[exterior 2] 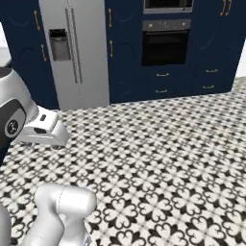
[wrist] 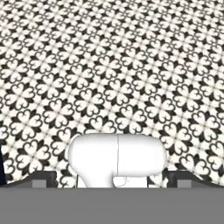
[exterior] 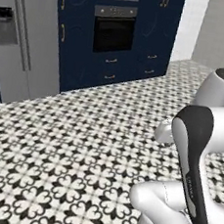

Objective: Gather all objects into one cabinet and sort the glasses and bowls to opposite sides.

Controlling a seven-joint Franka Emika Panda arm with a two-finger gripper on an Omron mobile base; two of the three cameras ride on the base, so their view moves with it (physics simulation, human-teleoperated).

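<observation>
The black bowl, the blue bowl, the two cups and the navy wall cabinet are out of view. My gripper (wrist: 112,179) points down at the patterned floor. Its two dark fingertips (wrist: 43,178) stand far apart at the bottom corners of the hand view, open, with nothing between them. The arm (exterior: 192,157) is folded close over the base, and its white links (exterior 2: 43,127) also show at the left of the right base view.
A black-and-white tiled floor (exterior: 71,144) stretches ahead. Beyond it stand a silver fridge (exterior 2: 77,53), a built-in black oven (exterior 2: 165,45) in tall navy units, and navy drawers with brass handles (exterior 2: 162,81) below it.
</observation>
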